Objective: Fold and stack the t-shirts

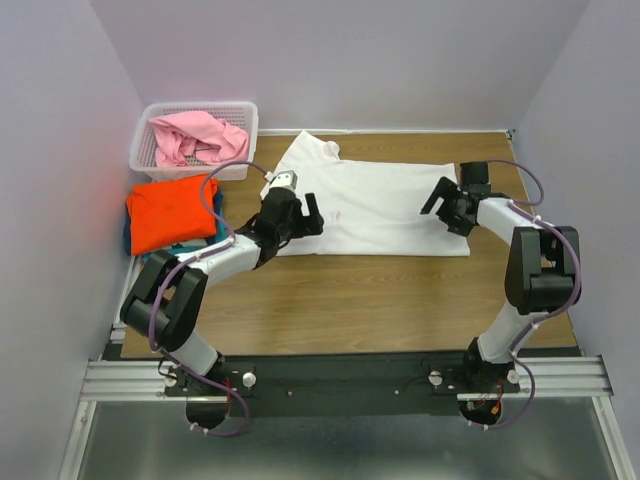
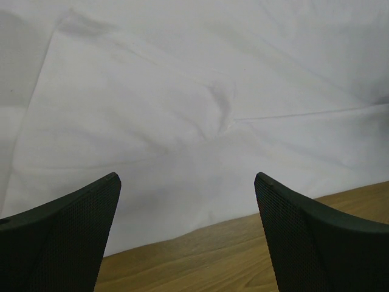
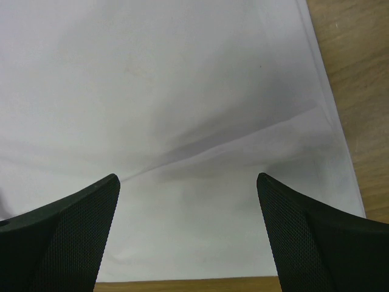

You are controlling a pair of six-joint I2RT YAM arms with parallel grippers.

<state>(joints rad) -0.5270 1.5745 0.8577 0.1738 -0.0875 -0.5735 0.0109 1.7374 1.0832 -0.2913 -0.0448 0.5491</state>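
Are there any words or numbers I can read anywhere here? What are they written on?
None: no text can be read in any view.
The white t-shirt, the orange t-shirt and the pink t-shirt are plain.
The basket and the table carry no label or sign either.

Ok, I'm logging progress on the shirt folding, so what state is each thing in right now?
white t-shirt, laid flat on the table, not gripped
orange t-shirt, folded, on the teal one
teal t-shirt, under the orange one, only edges showing
pink t-shirt, crumpled in the white lattice basket
left gripper, open, empty, over the white t-shirt
right gripper, open, empty, over the white t-shirt
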